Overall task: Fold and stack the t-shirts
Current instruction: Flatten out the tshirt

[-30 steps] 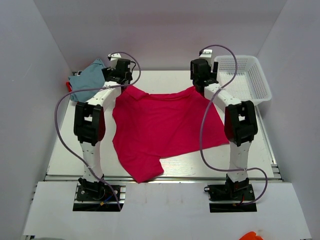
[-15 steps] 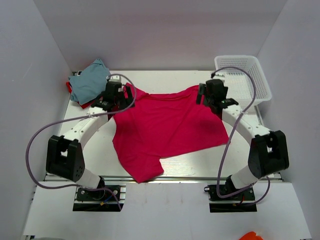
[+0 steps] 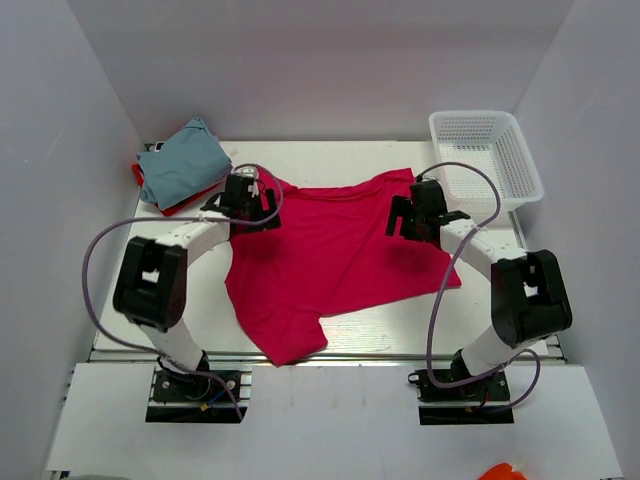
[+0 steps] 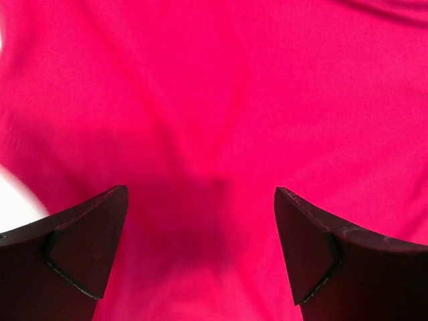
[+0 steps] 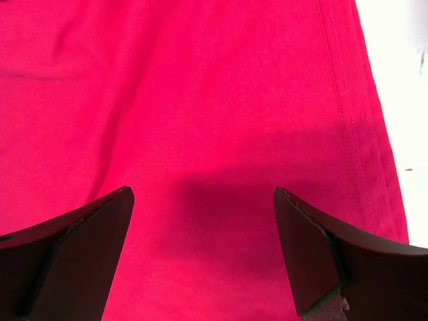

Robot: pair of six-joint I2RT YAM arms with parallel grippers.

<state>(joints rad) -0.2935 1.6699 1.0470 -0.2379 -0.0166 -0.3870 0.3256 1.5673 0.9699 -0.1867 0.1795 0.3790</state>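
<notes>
A magenta-pink t-shirt [image 3: 330, 255] lies spread over the middle of the table, one sleeve hanging toward the front edge. My left gripper [image 3: 268, 212] hovers open over its far left corner; in the left wrist view pink cloth [image 4: 214, 100] fills the frame and nothing sits between the fingers [image 4: 87, 241]. My right gripper [image 3: 400, 222] hovers open over the shirt's far right part, and the right wrist view shows the stitched hem [image 5: 354, 114] beside white table. A blue-grey t-shirt [image 3: 182, 162] lies folded on a red one [image 3: 178, 207] at the back left.
A white mesh basket [image 3: 488, 155] stands at the back right corner. White walls close in the table on three sides. Purple cables loop off both arms above the cloth.
Both arms have swung down from a raised pose and drawn back toward me. The grippers now sit low over the pink shirt's far corners. The shirt itself has not moved.
</notes>
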